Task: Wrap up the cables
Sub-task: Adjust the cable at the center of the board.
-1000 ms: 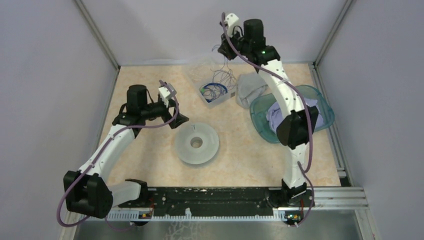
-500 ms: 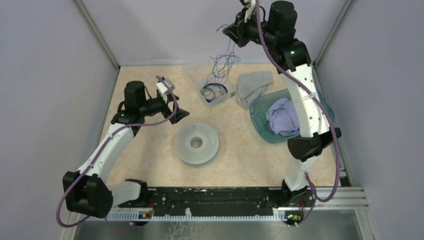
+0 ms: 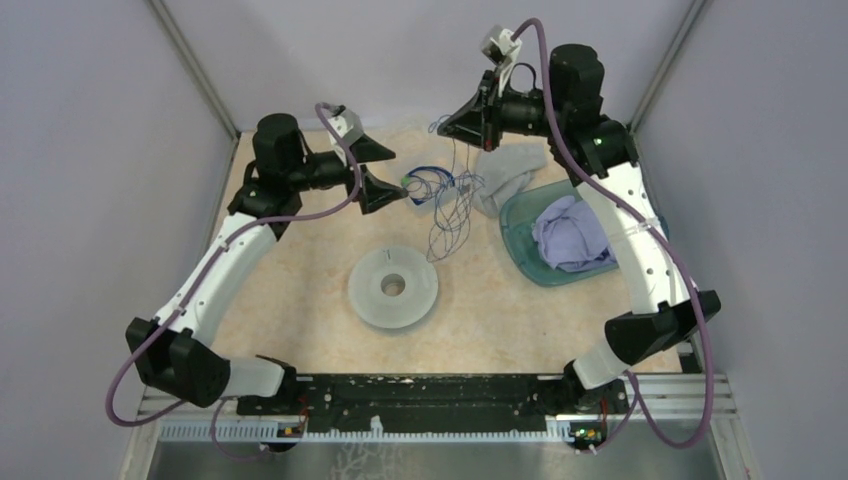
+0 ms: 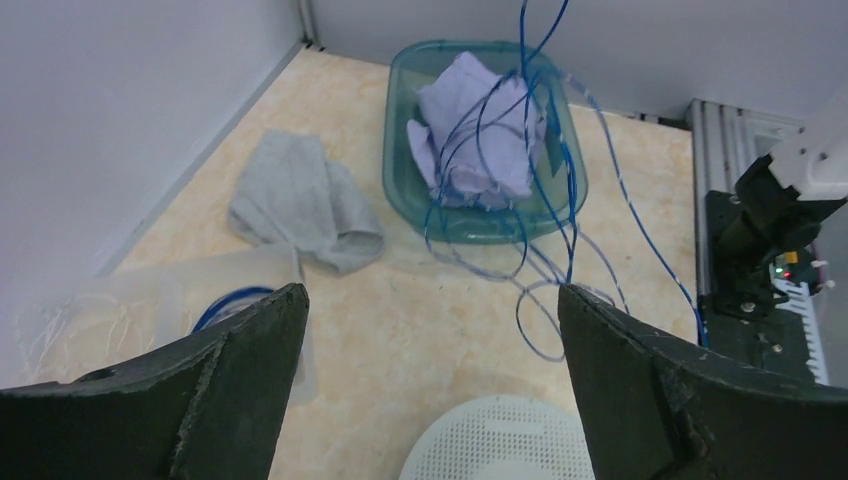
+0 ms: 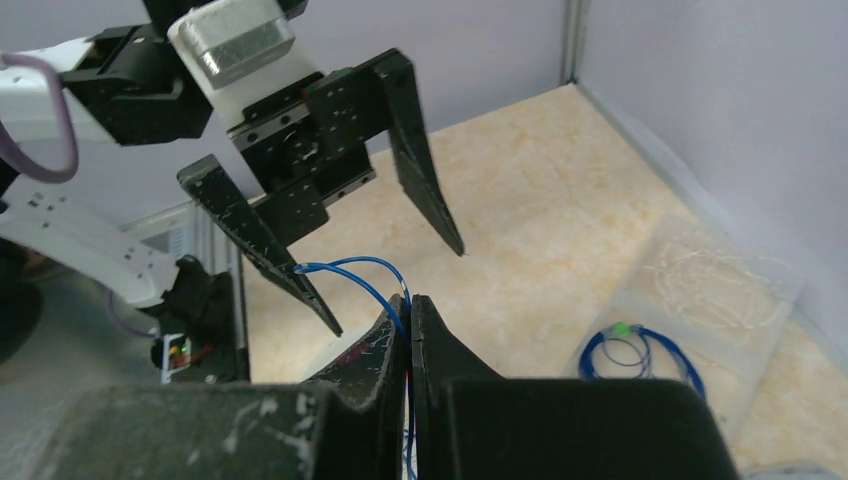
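Note:
My right gripper (image 3: 447, 124) (image 5: 410, 300) is shut on the cable (image 3: 450, 215), a very thin dark bluish wire. It is held high over the back of the table. The cable's short free end (image 5: 350, 265) curls out above the jaws, and long tangled loops (image 4: 525, 180) hang down towards the table. My left gripper (image 3: 398, 173) (image 4: 432, 290) is wide open and empty, facing the right gripper from a short way to its left, with one fingertip (image 5: 325, 318) close to the cable's end. The pale grey spool (image 3: 415, 290) (image 4: 505, 445) lies flat at the table's middle.
A clear plastic bag (image 3: 428, 196) at the back holds a coiled bright blue wire with a green end (image 5: 640, 355). A grey cloth (image 3: 505, 165) lies beside a teal tub (image 3: 520, 250) containing a lilac cloth (image 3: 565, 230). Walls close off three sides.
The right gripper came up and toward the front, the cable's loops now hanging over the table clear of the bag. The left arm rose and swung back toward the cable, still open.

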Action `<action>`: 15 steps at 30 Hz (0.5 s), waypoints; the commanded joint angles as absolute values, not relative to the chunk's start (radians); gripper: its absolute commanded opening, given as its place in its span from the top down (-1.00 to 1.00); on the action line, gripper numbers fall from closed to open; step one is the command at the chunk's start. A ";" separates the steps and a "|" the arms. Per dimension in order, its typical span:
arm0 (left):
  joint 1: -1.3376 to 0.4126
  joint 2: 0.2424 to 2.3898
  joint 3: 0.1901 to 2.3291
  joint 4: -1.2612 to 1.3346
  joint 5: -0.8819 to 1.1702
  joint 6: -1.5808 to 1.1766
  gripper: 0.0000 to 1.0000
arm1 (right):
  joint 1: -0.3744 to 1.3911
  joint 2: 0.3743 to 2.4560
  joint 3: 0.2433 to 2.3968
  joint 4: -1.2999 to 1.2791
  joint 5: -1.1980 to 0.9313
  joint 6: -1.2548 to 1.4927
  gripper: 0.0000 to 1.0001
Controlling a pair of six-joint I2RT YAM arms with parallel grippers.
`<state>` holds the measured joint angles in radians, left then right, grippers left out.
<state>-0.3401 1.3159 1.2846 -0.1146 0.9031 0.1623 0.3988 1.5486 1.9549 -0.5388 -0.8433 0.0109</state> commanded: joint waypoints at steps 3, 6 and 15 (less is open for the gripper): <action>-0.430 1.390 1.363 -0.083 1.022 0.105 -0.93 | 0.408 1.485 1.861 -0.399 -1.012 0.105 0.97; -0.471 1.398 1.350 -0.064 1.018 0.106 -0.91 | 0.408 1.483 1.835 -0.381 -1.040 0.118 0.98; -0.482 1.414 1.260 0.151 1.054 -0.137 -0.82 | 0.408 1.482 1.736 -0.291 -1.065 0.190 0.98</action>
